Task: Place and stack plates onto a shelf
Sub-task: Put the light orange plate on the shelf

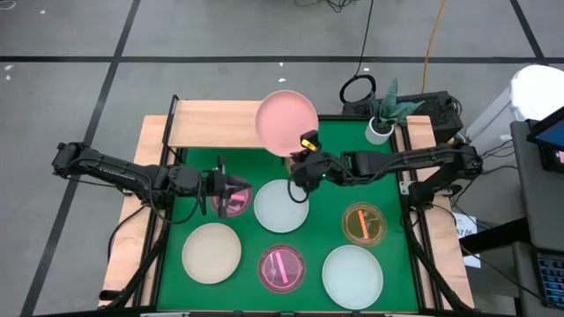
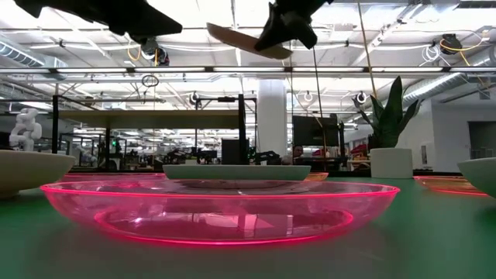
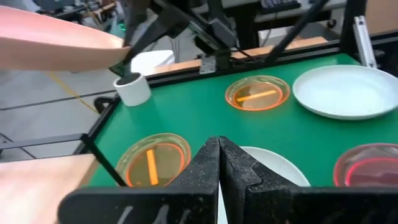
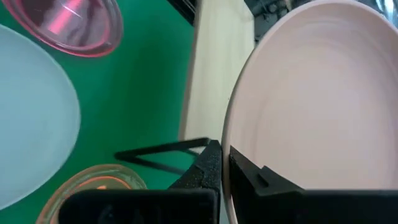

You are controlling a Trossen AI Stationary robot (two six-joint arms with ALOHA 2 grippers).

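The right gripper (image 1: 300, 161) is raised mid-table, fingers clamped on something held. The left gripper (image 1: 231, 194) is closed, reaching inward, empty.

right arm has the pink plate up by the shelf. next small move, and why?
Probably bring it back toward the left gripper, which will open to take it. The right gripper is shut on the pink plate by its rim, held in the air, and from above the plate overlaps only the board's right end. The left gripper waits shut above a magenta plate.
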